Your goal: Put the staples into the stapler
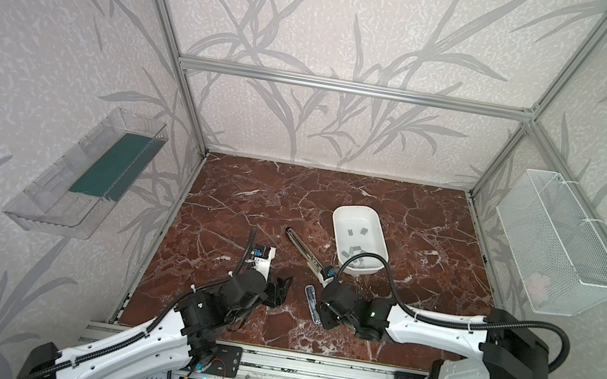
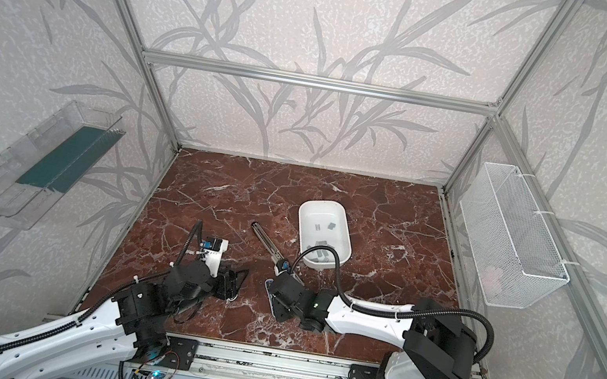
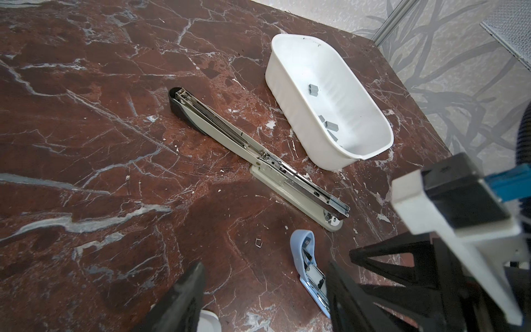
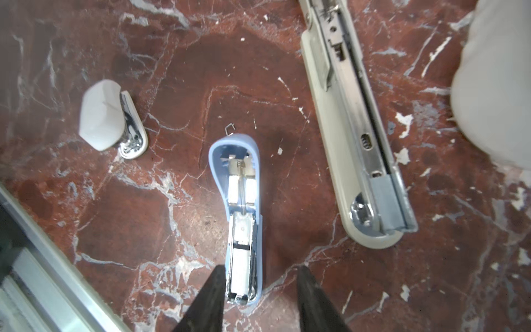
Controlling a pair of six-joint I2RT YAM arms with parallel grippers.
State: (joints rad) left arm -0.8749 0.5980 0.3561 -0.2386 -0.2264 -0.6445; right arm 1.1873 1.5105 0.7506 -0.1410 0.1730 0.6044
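Several grey staples (image 1: 354,250) (image 2: 319,251) (image 3: 330,125) lie in a white tub (image 1: 335,220) (image 2: 301,215) (image 3: 287,95). A long beige stapler (image 1: 304,250) (image 2: 267,243) (image 3: 238,143) (image 4: 339,120) lies opened flat beside the tub, with a grey staple strip (image 4: 383,199) in the front of its channel. A small blue stapler (image 1: 310,303) (image 2: 271,290) (image 3: 307,258) (image 4: 241,207) lies open too. My right gripper (image 1: 316,316) (image 4: 260,287) stands open over its end, touching nothing. My left gripper (image 1: 279,290) (image 2: 233,282) (image 3: 264,301) is open and empty.
A small white stapler (image 4: 109,117) (image 3: 209,322) sits by the left gripper. One loose bent staple (image 3: 258,243) (image 4: 229,128) lies on the marble floor. A clear bin (image 1: 86,172) hangs on the left wall, a wire basket (image 1: 561,243) on the right.
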